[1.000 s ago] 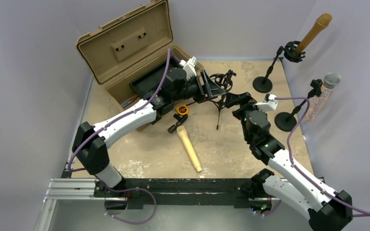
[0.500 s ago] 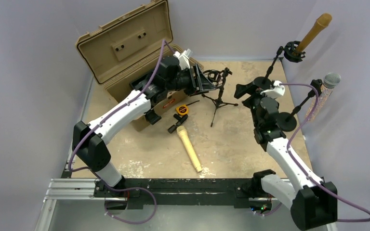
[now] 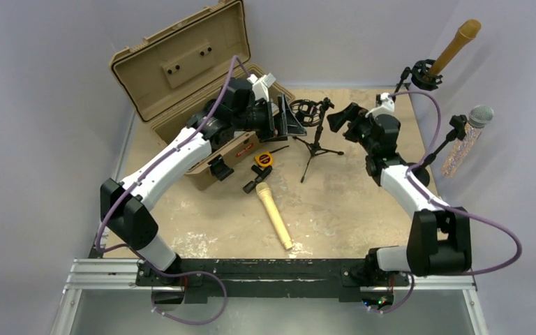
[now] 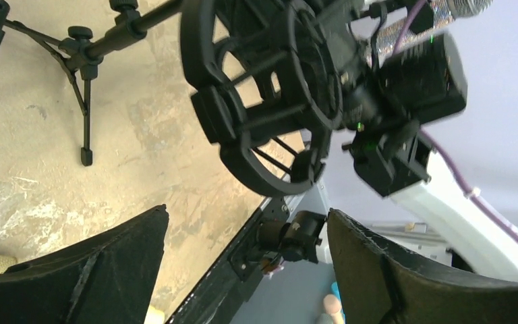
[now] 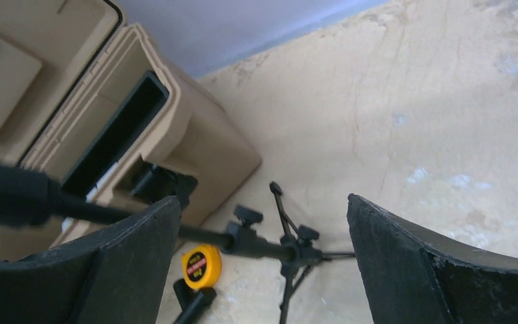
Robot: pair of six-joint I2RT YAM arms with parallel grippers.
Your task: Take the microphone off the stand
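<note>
A black tripod stand (image 3: 315, 143) is upright mid-table, and its round shock mount (image 3: 309, 112) holds nothing. A gold microphone (image 3: 274, 216) lies flat on the table nearer the arm bases. My left gripper (image 3: 287, 120) is open just left of the mount. In the left wrist view the empty mount (image 4: 263, 101) hangs ahead of the left gripper (image 4: 246, 212), clear of both fingers. My right gripper (image 3: 340, 117) is open to the right of the mount. In its own view the right gripper (image 5: 263, 202) looks down on the stand's pole (image 5: 263, 246).
An open tan case (image 3: 181, 77) stands at the back left. A yellow tape measure (image 3: 263, 159) and a small black part (image 3: 253, 184) lie by it. At the back right, two more stands hold a gold microphone (image 3: 455, 45) and a silver-headed one (image 3: 476, 120).
The tilted stand has been set upright on its legs. My left gripper has opened and drawn back left of the mount. The right arm moved down a little and toward the back.
</note>
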